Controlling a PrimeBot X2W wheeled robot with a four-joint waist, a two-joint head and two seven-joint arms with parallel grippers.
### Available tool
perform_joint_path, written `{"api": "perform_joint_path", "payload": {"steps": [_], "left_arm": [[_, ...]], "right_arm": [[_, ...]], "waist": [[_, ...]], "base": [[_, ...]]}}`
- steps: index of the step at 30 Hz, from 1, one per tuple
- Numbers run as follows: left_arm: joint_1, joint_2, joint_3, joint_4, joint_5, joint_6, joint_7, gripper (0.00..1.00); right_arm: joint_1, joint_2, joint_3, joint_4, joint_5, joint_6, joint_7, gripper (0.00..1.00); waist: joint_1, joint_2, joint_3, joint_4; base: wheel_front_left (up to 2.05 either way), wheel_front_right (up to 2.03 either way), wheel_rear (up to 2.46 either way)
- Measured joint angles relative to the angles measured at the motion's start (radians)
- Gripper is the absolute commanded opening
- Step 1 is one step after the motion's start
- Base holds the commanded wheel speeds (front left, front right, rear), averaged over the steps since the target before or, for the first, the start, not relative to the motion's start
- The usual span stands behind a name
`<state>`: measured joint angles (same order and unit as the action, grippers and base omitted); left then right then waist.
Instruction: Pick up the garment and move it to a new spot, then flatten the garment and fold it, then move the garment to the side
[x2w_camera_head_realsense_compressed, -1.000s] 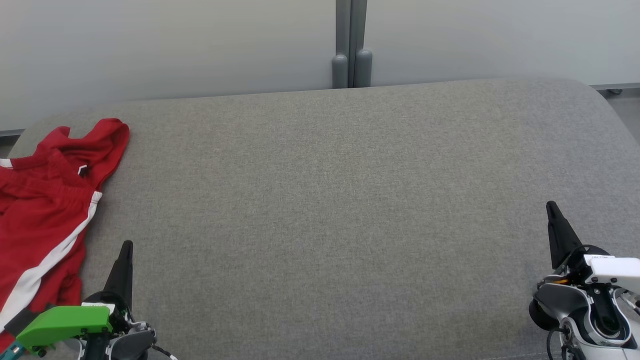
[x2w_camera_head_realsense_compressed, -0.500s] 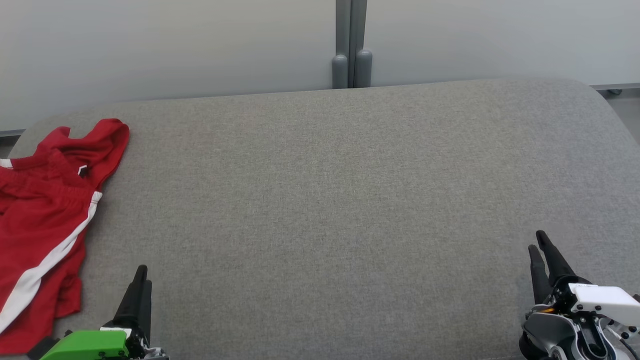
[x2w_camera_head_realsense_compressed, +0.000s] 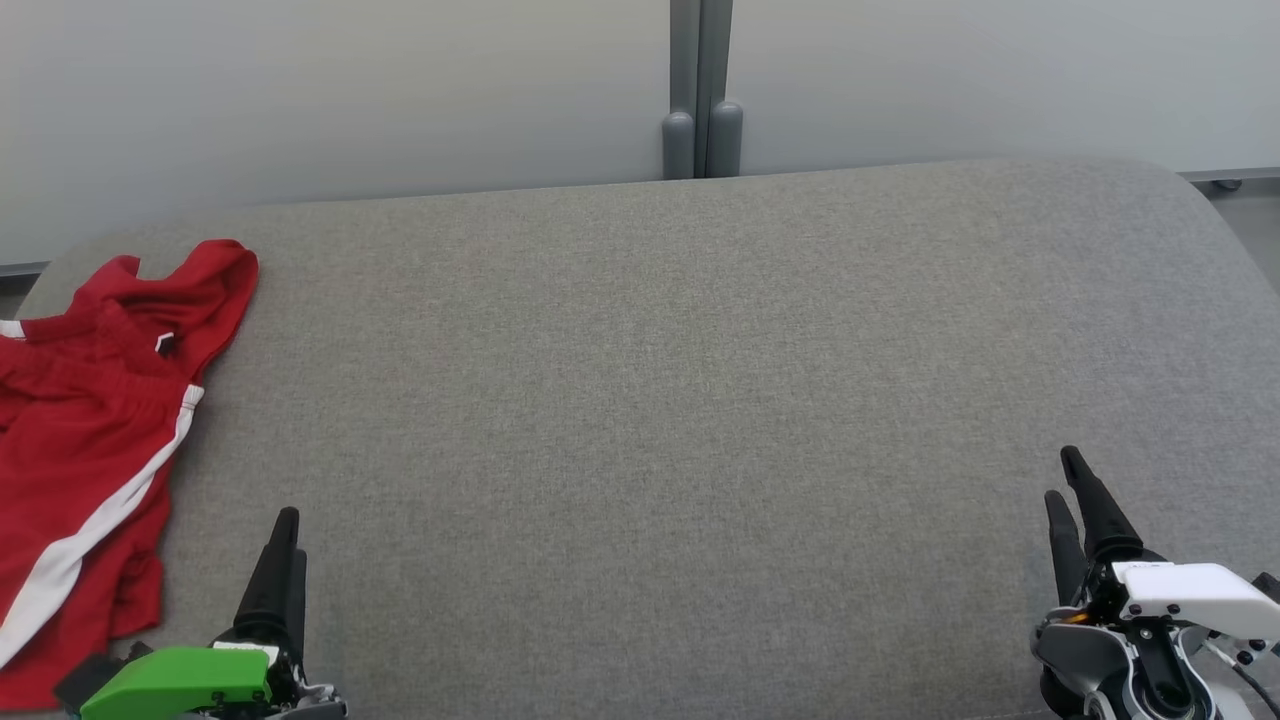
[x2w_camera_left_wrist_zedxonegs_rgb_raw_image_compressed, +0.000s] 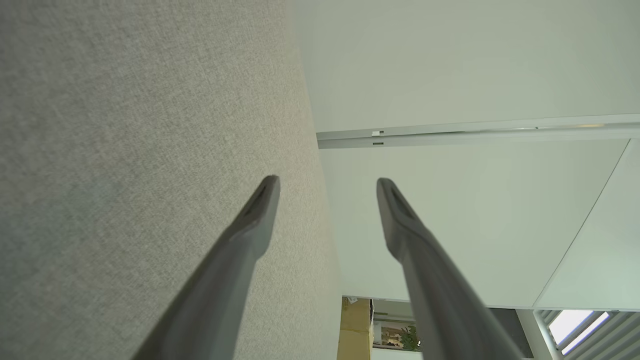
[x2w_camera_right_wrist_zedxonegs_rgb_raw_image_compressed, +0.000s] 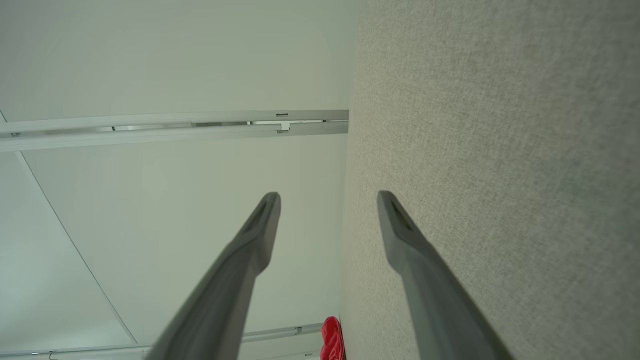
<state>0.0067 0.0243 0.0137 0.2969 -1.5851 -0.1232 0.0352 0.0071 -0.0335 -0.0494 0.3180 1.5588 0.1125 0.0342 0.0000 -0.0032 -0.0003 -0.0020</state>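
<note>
The left end effector (x2w_camera_left_wrist_zedxonegs_rgb_raw_image_compressed: 327, 182) and right end effector (x2w_camera_right_wrist_zedxonegs_rgb_raw_image_compressed: 327, 194) are hovering wide open, empty; the red garment (x2w_camera_head_realsense_compressed: 80, 440) is lying rumpled at the surface's (x2w_camera_head_realsense_compressed: 640, 400) left edge, flattening and folding apparently undone.

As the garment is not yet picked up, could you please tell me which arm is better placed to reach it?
Left. The left end effector is open just beside the red garment at the left end of the grey surface; the right end effector, also open, is at the opposite end.
</note>
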Motion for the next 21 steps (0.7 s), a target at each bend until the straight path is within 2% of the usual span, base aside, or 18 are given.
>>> {"api": "perform_joint_path", "payload": {"steps": [9, 15, 21], "left_arm": [[-0.002, 0.020, -0.012, -0.053, 0.148, 0.013, -0.023, 1.00], [-0.003, 0.024, -0.018, -0.109, 0.308, 0.037, -0.049, 1.00], [-0.002, 0.034, -0.044, -0.144, 0.439, 0.055, -0.067, 1.00]], "right_arm": [[-0.011, -0.007, 0.014, -0.051, -0.162, -0.011, -0.026, 1.00], [-0.021, -0.023, 0.058, -0.094, -0.313, -0.035, -0.051, 1.00], [-0.021, -0.031, 0.107, -0.108, -0.427, -0.041, -0.067, 1.00]], "waist": [[0.0000, 0.0000, -0.001, -0.003], [0.0001, 0.0000, 0.000, -0.005], [0.0001, 0.0000, 0.001, -0.006]], "base": [[0.00, 0.00, 0.00], [0.00, 0.00, 0.00], [0.00, 0.00, 0.00]]}}
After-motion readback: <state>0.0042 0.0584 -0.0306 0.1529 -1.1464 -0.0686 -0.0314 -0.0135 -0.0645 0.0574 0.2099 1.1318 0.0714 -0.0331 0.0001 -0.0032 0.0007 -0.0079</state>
